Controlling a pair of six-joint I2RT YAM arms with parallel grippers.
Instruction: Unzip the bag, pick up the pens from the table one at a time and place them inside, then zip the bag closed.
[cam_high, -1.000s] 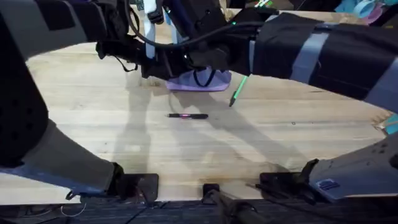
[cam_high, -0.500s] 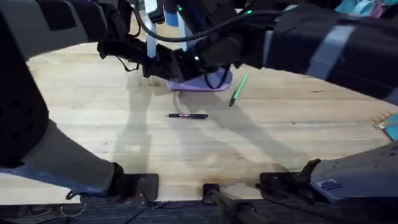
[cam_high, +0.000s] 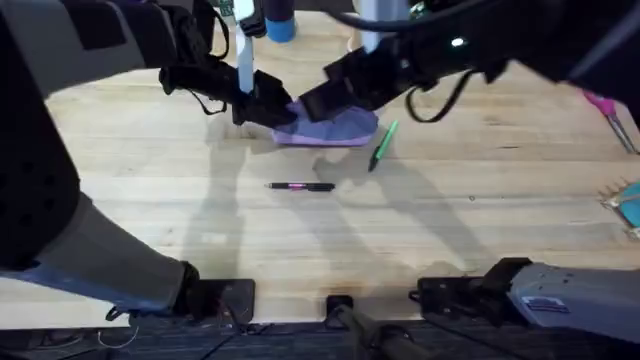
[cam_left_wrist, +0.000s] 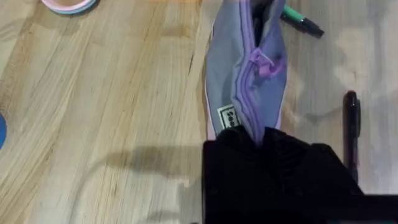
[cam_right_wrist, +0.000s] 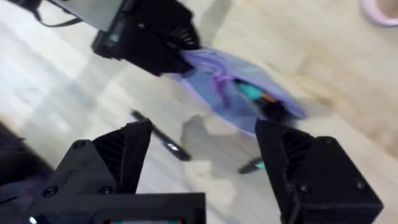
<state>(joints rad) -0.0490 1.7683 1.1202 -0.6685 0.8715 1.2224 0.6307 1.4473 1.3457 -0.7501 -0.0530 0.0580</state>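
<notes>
The left gripper (cam_left_wrist: 258, 140) is clenched on one end of the bag (cam_left_wrist: 245, 74), its black fingers pinching the soft lavender fabric where the lighter purple zipper seam runs into them. Just beside that grip a small white tag with dark print is sewn to the pouch; the print is too small to read. The pouch stretches away from the claw as a long, limp oval, gaping open at its far end, with a small purple pull tab (cam_left_wrist: 264, 62) on the seam partway along. Beyond the open end lies the light green pen (cam_high: 382, 143), and to the side of the claw the slim black pen with a pink band (cam_high: 300, 186) rests on the pale, plank-grained wooden table (cam_high: 450, 230). The right gripper (cam_right_wrist: 202, 155) hangs released above the pouch, its black fingers (cam_right_wrist: 292, 155) spread wide apart, touching nothing.
</notes>
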